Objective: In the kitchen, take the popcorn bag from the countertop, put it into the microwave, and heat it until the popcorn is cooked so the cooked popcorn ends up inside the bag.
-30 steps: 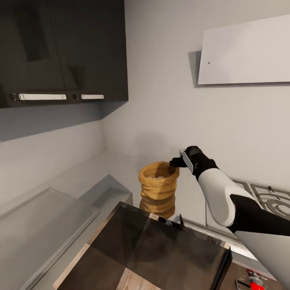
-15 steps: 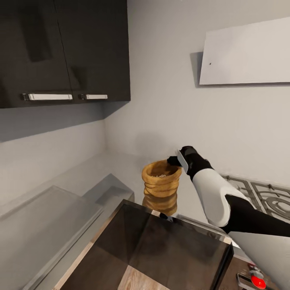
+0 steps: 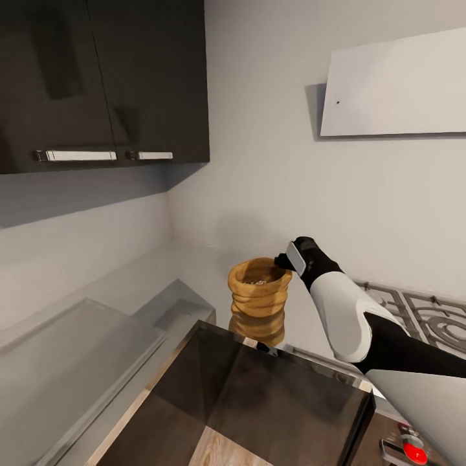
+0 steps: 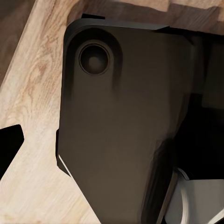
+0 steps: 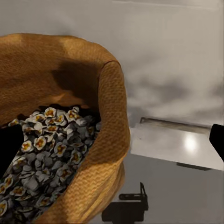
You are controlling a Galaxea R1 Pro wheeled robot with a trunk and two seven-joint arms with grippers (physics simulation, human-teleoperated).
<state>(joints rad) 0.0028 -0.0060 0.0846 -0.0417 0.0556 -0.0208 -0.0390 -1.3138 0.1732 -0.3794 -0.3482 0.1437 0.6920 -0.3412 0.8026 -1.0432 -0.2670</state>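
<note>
While the camera has settled after its small shift of a second ago, the scene divides, from largest to smallest, as follows. One countertop (image 3: 194, 262), grey and reflective, runs along the wall into the corner beneath two dark upper cabinets (image 3: 97, 84), each with one bright handle; a stove grate (image 3: 421, 317) lies at its far right. One dark glass-topped appliance (image 3: 272, 401) stands nearest the onlooker; whether it is the microwave cannot be told from this angle. One white-and-black right arm (image 3: 349, 317) reaches across to one popcorn bag (image 3: 259, 294), which stands upright on the countertop. Over the last second the right gripper (image 3: 282, 261) has shifted only slightly and still sits at the rolled rim; in the right wrist view one dark finger (image 5: 9, 149) lies inside the mouth and the other (image 5: 217, 140) outside, so the jaws stand wide, straddling the wall, not yet pinching. The grasp therefore appears imminent, and the bag is unlifted. One heap of popcorn (image 5: 46, 154) shows within. The left gripper's jaws cannot be judged.
</note>
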